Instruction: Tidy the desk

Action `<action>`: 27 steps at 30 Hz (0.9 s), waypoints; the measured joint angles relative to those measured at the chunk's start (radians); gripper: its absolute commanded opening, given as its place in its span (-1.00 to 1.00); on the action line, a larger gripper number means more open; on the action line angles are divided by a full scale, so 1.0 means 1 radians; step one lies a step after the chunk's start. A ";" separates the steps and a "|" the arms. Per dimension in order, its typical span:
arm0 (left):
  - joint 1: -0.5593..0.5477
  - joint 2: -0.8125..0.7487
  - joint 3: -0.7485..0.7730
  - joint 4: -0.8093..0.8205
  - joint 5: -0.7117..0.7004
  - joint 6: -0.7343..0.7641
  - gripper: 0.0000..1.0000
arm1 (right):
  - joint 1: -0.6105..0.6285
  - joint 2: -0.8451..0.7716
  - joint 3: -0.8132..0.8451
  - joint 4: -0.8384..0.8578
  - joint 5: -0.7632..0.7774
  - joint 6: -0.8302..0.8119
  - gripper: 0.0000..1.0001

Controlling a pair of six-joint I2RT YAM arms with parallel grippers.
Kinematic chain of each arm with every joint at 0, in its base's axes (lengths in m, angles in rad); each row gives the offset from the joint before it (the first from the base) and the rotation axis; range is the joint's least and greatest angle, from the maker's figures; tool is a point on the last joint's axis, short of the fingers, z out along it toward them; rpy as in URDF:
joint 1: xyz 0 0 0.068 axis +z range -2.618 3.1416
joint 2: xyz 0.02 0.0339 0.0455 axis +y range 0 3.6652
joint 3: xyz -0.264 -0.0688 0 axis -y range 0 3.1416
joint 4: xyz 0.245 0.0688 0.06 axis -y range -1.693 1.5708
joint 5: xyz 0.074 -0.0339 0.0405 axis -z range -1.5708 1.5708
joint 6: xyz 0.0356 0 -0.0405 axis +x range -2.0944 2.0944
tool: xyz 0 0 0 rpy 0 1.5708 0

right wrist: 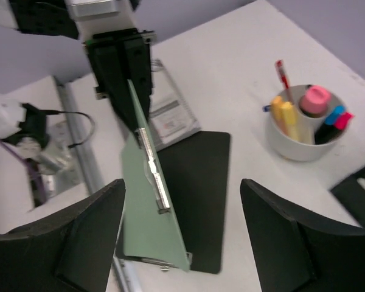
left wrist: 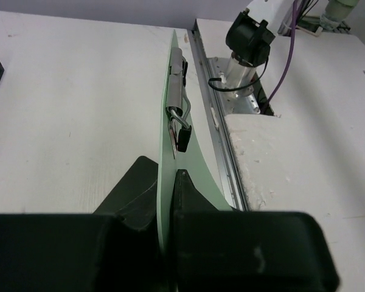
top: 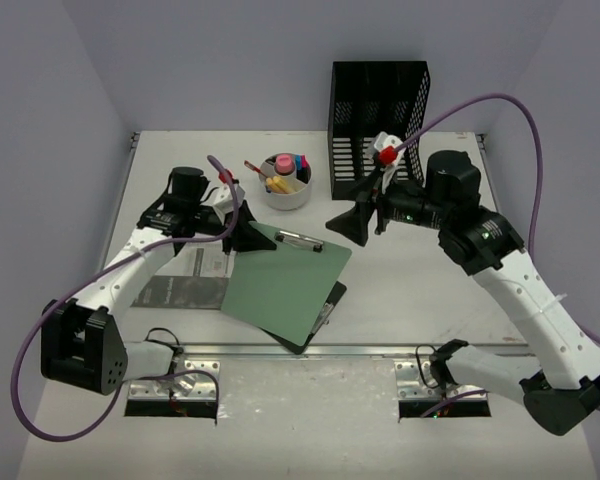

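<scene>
left gripper (top: 246, 236) is squeezing the green clipboard (top: 285, 282) by its top edge, tipped up over the middle of the desk (top: 420, 290) | right gripper (top: 358, 216) is hanging wide apart, right of middle | clipboard is looking thin, stiff, slippery; desk hard, smooth

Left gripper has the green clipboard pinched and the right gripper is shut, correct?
Not quite. The left gripper does pinch the green clipboard, but the right gripper is open, its jaws spread wide and touching nothing. The right wrist view shows it.
</scene>
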 measured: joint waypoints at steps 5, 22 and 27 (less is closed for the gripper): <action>0.000 0.000 0.028 -0.124 0.011 0.135 -1.00 | -0.011 0.000 -0.066 -0.008 -0.220 0.148 0.68; 0.054 0.172 0.208 -1.002 0.013 0.934 -1.00 | -0.022 -0.112 -0.540 0.374 -0.304 0.471 0.68; 0.064 0.167 0.224 -1.043 0.011 0.963 -1.00 | -0.022 -0.130 -0.637 0.514 -0.248 0.557 0.69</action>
